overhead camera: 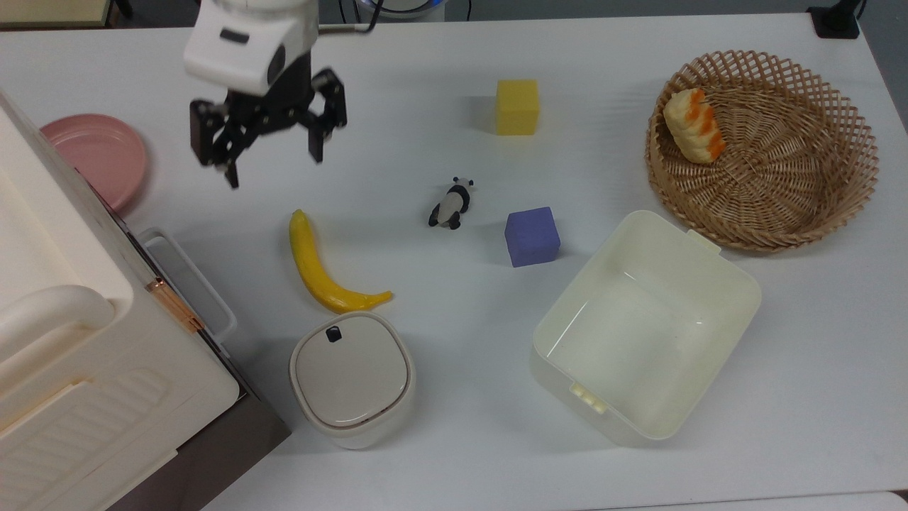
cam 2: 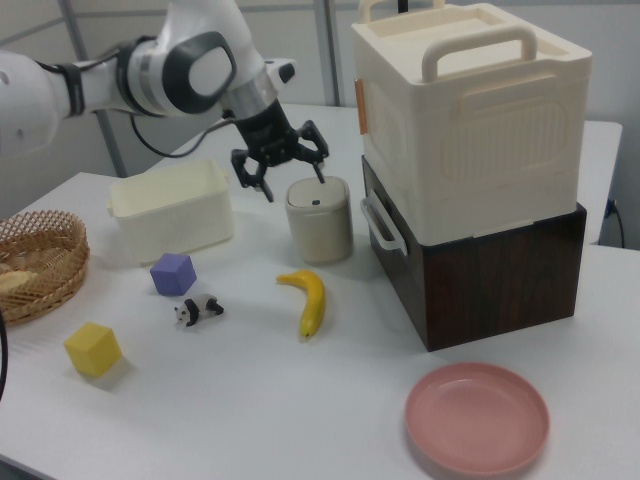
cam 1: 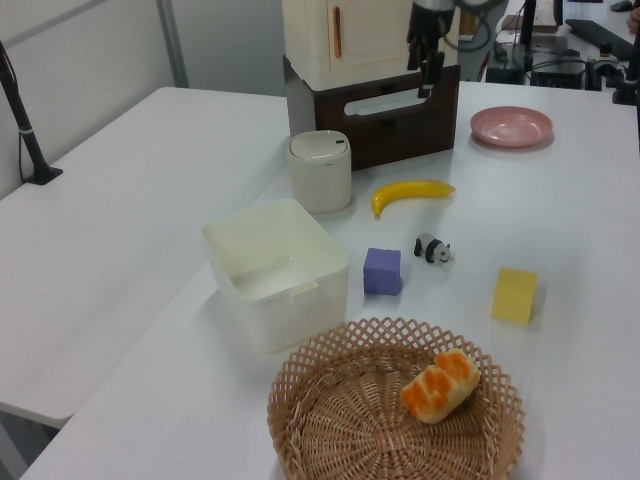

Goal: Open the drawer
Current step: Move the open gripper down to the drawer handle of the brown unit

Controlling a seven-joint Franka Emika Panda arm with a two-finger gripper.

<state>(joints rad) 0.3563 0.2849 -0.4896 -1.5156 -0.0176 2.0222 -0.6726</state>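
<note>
The drawer (cam 2: 402, 268) is the dark brown wooden box under a cream case, with its front panel flush and shut. Its white loop handle (overhead camera: 190, 279) sticks out toward the table, also seen as handle (cam 1: 387, 101) and handle (cam 2: 383, 226). My gripper (overhead camera: 274, 169) hangs open above the table, with nothing between its fingers. In the top view it is up and to the right of the handle, above the banana's tip. The gripper (cam 1: 425, 72) appears in front of the drawer unit in the left view. In the right view the gripper (cam 2: 285, 180) is left of the handle.
A banana (overhead camera: 316, 270) and a white lidded container (overhead camera: 352, 376) lie near the handle. A pink plate (overhead camera: 96, 156) sits beside the cabinet. Farther off are a toy panda (overhead camera: 450, 203), a purple cube (overhead camera: 532, 236), a yellow cube (overhead camera: 517, 106), a cream bin (overhead camera: 645, 326) and a wicker basket (overhead camera: 762, 149) with bread.
</note>
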